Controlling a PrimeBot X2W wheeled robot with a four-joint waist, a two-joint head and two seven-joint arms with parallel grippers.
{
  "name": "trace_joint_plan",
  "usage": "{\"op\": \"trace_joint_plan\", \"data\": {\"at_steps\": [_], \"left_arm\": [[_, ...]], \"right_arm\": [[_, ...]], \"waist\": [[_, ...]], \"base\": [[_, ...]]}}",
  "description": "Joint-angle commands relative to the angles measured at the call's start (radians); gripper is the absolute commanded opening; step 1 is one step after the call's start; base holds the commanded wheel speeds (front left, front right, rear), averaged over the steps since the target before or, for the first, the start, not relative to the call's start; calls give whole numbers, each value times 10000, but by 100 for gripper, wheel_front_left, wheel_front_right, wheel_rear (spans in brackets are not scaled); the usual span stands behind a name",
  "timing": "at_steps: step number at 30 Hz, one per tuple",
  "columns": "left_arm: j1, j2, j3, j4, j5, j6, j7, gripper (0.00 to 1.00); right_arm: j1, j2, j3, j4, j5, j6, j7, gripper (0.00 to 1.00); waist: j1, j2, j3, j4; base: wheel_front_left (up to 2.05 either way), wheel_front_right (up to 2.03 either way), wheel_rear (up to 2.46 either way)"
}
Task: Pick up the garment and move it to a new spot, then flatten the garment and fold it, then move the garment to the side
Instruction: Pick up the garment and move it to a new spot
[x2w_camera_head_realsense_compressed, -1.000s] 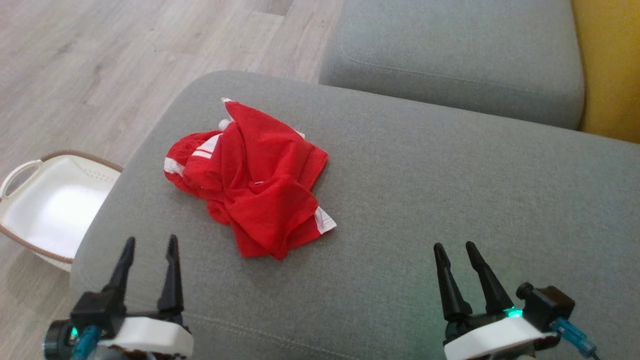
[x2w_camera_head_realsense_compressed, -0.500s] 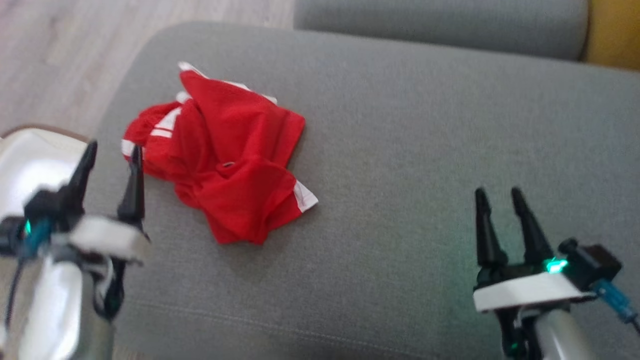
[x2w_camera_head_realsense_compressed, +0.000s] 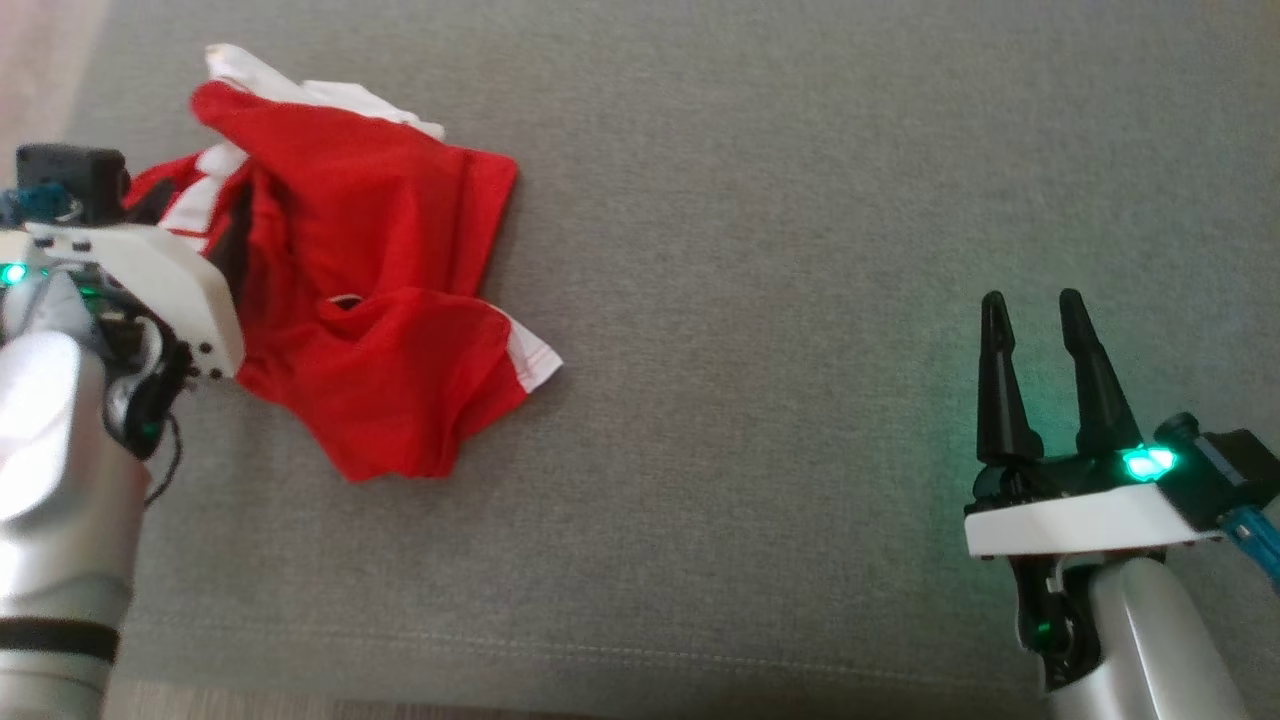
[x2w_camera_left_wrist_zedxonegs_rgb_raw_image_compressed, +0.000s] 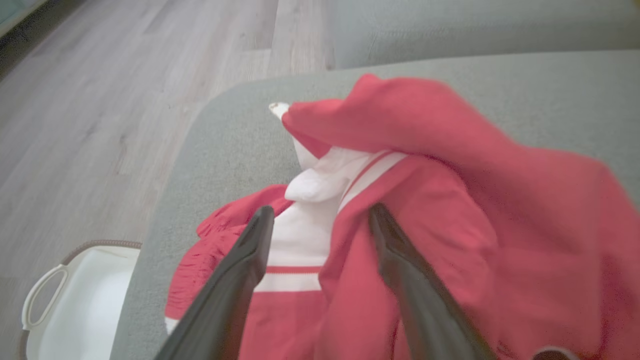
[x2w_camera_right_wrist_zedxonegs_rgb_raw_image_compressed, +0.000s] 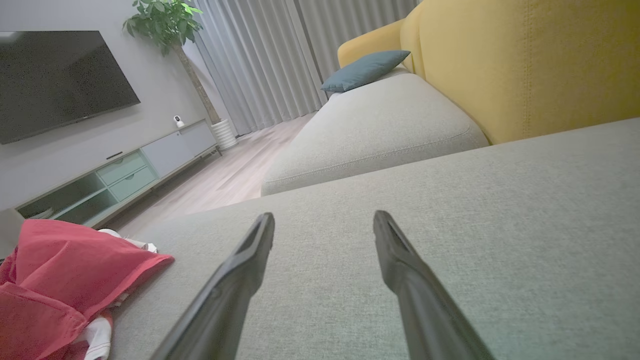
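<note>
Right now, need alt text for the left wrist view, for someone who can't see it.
The open left gripper hangs close over a crumpled red garment with white trim, lying near the corner of a grey sofa cushion. A white basket sits on the wooden floor beside the cushion, at lower left.

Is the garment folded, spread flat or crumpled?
Crumpled: the garment lies bunched on the sofa cushion, layers overlapping unevenly, white trim poking out.

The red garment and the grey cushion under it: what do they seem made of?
Red garment: probably thin, soft sports fabric, matte; it crumples into loose folds. Grey cushion: likely woven upholstery cloth, matte; a fine weave and stitched seam show.
</note>
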Motion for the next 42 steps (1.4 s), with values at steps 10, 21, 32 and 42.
{"op": "trace_joint_plan", "data": {"at_steps": [10,21,32,42], "left_arm": [[-1507,1163,-324,1268,-484,15,-614,0],[-1747,1080,-77,281,-451,412,-3001,0],[-947,913,211,-2855,-750,1003,-3304,0],[-482,447,-286,-4902,-834,1269,-2678,0]], "right_arm": [[-407,-58,223,-382,86,-7,-109,100],[-112,-58,551,-23,458,-7,-109,100],[303,-58,856,127,824,-7,-109,100],[315,-58,1090,153,927,-7,-109,100]], "waist": [[-1,0,225,-503],[-1,0,-1090,-616],[-1,0,-1966,-818],[-1,0,-2295,-1195]], "base": [[0,0,0],[0,0,0],[0,0,0],[0,0,0]]}}
